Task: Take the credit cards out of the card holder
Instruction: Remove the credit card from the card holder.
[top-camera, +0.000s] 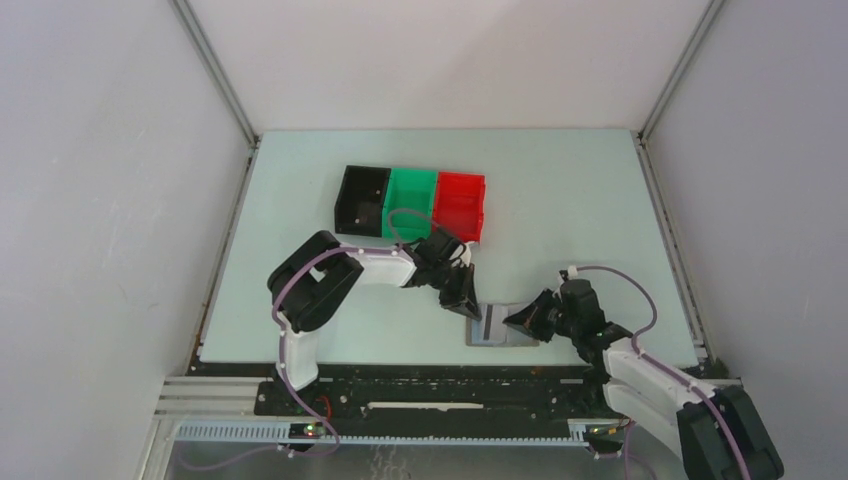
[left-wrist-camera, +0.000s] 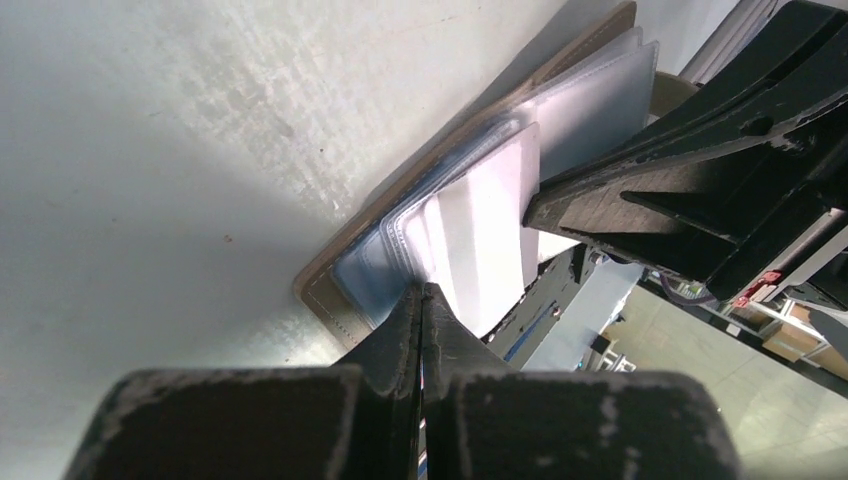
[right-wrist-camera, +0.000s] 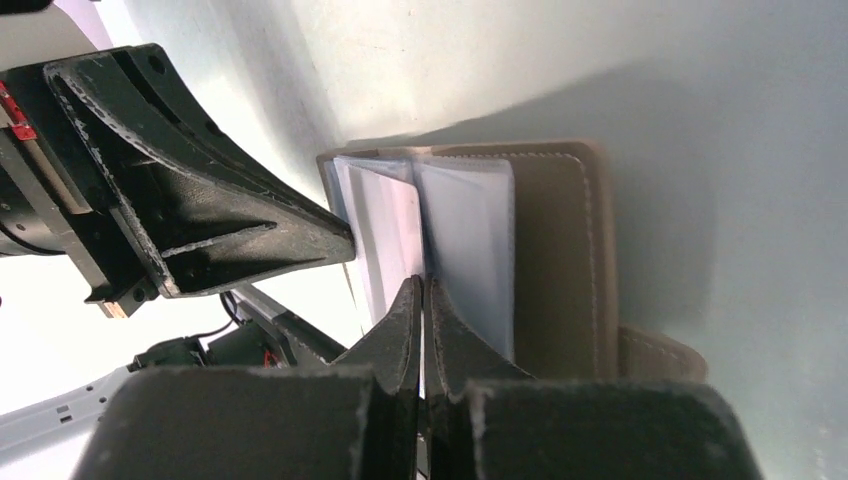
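Observation:
The card holder (top-camera: 503, 333) lies open on the table close to the front edge, its tan cover (right-wrist-camera: 560, 250) flat and its clear sleeves (left-wrist-camera: 470, 230) fanned upward. My left gripper (top-camera: 470, 305) is shut, its tips (left-wrist-camera: 421, 292) resting on the sleeves at the holder's left end. My right gripper (top-camera: 517, 320) comes in from the right and is shut, its tips (right-wrist-camera: 422, 284) pinching the edge of one upright clear sleeve. A dark stripe (top-camera: 487, 325) shows on the holder's left half. I cannot make out the credit cards as separate things among the sleeves.
Three bins stand in a row behind the work spot: black (top-camera: 362, 198), green (top-camera: 410, 203) and red (top-camera: 460, 205). The table's front edge and the arm rail (top-camera: 420, 385) run just below the holder. Grey walls enclose the table on three sides.

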